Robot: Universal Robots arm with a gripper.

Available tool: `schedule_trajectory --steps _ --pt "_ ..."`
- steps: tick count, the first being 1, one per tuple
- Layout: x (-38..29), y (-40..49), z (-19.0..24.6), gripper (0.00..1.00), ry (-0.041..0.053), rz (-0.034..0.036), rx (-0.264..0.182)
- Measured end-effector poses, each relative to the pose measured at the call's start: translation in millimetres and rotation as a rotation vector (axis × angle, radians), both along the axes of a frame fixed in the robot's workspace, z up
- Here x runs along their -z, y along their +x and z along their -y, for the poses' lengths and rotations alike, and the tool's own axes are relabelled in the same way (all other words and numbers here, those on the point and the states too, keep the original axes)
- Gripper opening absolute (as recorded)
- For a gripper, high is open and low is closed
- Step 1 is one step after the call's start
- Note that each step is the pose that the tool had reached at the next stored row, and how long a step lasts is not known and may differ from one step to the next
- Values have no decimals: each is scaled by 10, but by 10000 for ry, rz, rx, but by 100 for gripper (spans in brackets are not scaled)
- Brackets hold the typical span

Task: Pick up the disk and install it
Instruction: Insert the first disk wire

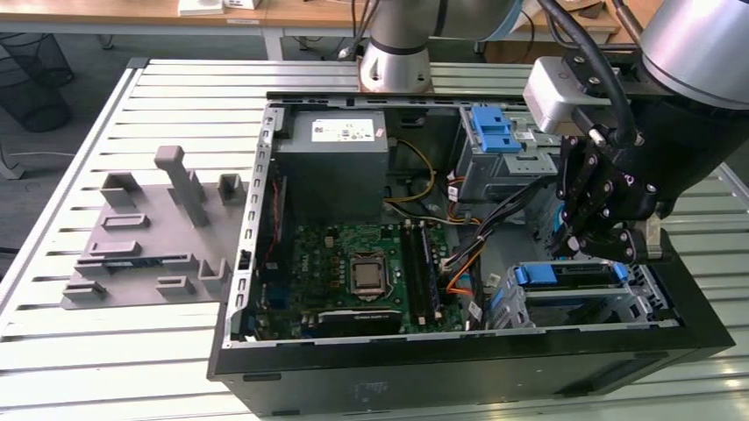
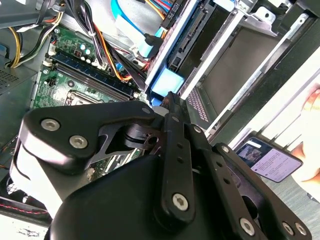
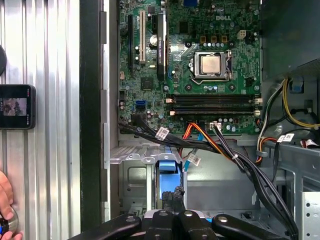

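A slatted metal table (image 1: 140,351) holds an open computer case (image 1: 351,386); the green board (image 1: 351,263) lies inside; the black tool (image 1: 602,250) hangs closed, above the disk (image 1: 574,276) in its bay.

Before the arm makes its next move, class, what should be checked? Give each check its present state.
1. Disk lies in the drive bay at the exterior view's right: ok.
2. Gripper is directly over the disk: ok.
3. Disk is fully seated in the bay: cannot tell, because the gripper hides part of it.
4. Cables are clear of the bay: cannot tell. The bundle runs close beside it.
5. No one is near the arm: not ok. A hand is just outside the case.
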State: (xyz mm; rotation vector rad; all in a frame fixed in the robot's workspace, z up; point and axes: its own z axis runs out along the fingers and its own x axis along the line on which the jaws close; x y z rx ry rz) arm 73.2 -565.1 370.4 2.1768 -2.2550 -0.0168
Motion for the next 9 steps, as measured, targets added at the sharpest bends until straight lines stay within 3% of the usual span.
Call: schedule_trajectory --steps 5,9 --pt "2 21 0 11 3 0 0" --pt "2 100 0 11 0 0 0"
